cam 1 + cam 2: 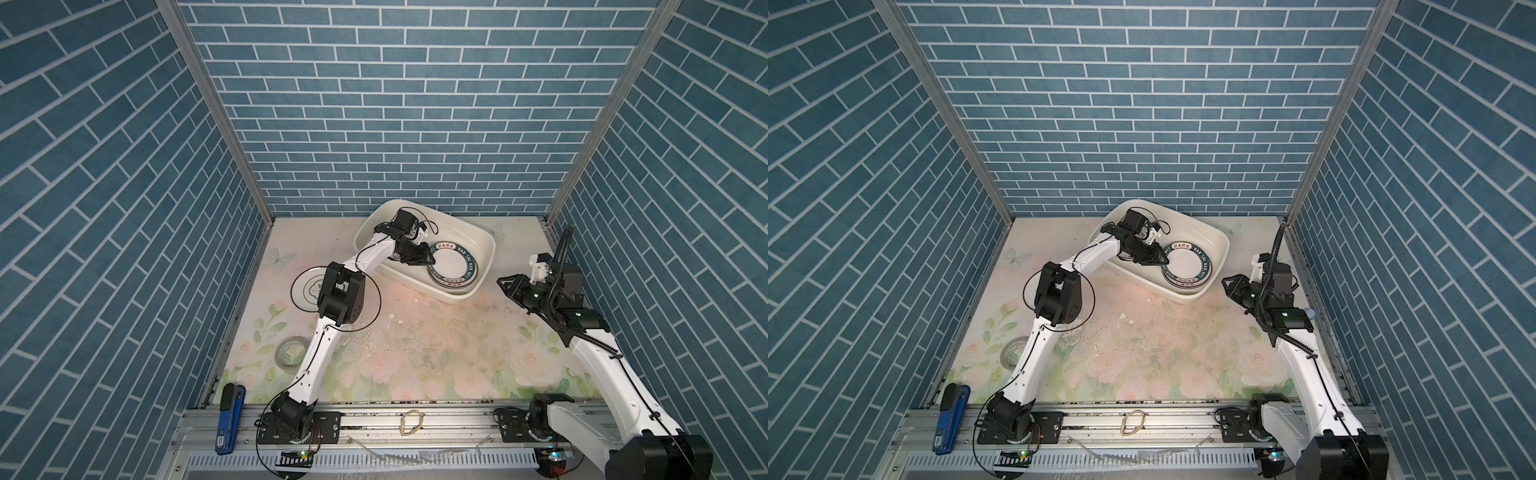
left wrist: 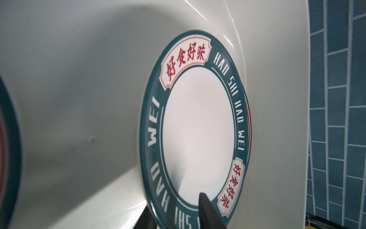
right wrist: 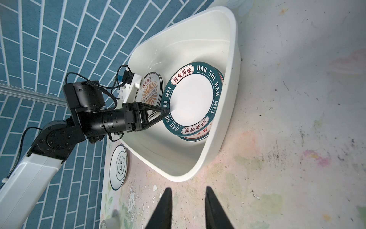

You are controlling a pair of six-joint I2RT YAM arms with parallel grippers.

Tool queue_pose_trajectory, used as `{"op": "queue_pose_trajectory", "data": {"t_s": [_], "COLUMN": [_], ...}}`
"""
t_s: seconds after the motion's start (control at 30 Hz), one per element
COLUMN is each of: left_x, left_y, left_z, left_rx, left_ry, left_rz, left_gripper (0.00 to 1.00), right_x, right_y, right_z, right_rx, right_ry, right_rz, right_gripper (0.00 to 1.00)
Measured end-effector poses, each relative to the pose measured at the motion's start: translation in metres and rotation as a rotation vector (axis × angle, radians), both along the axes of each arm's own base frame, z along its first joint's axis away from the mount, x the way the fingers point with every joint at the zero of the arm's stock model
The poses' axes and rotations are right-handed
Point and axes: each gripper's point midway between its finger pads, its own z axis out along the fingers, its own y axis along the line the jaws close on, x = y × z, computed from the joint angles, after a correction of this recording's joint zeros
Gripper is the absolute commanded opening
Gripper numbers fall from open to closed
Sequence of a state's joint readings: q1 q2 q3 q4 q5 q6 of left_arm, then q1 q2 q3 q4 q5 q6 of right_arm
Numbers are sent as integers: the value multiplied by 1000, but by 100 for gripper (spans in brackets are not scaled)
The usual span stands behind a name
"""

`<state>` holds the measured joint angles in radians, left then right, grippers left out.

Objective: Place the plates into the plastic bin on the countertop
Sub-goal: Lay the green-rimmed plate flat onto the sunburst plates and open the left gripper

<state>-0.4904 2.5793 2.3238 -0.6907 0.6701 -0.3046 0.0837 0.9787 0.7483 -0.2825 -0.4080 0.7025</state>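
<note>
The cream plastic bin (image 1: 454, 297) (image 1: 1225, 246) (image 3: 235, 59) stands at the back of the flowered countertop (image 1: 415, 353). A green lettered plate (image 1: 451, 262) (image 1: 1185, 264) (image 2: 198, 128) (image 3: 193, 97) lies in it on a red-rimmed plate (image 3: 196, 137). An orange sunburst plate (image 3: 150, 89) lies beside them. My left gripper (image 1: 432, 257) (image 1: 1167, 261) (image 2: 175, 204) (image 3: 165, 113) reaches into the bin. Its jaws stand slightly apart, one finger on each side of the green plate's rim. A dark-rimmed plate (image 1: 305, 286) (image 3: 118, 167) lies on the countertop, half hidden by the left elbow. My right gripper (image 1: 500, 280) (image 1: 1225, 280) (image 3: 187, 189) is open and holds nothing, right of the bin.
A translucent tape roll (image 1: 291, 351) (image 1: 1013, 353) lies front left beside the left arm. A blue tool (image 1: 228, 415) rests on the front rail. Blue brick walls close in the left, back and right sides. White flakes dot the scuffed middle.
</note>
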Motion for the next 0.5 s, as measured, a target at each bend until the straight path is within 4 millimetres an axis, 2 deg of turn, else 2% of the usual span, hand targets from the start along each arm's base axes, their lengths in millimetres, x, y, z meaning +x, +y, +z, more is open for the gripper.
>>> {"op": "queue_pose_trajectory", "data": {"t_s": [0.5], "left_x": [-4], "left_y": [-4], "left_z": [-1], "left_rx": [9], "left_ry": [-9], "left_rz": [-19], "left_gripper": [53], "right_x": [0], "right_y": [-2], "right_z": [0], "right_rx": [2], "right_ry": [-1], "right_rz": [-4], "right_gripper": [29]}}
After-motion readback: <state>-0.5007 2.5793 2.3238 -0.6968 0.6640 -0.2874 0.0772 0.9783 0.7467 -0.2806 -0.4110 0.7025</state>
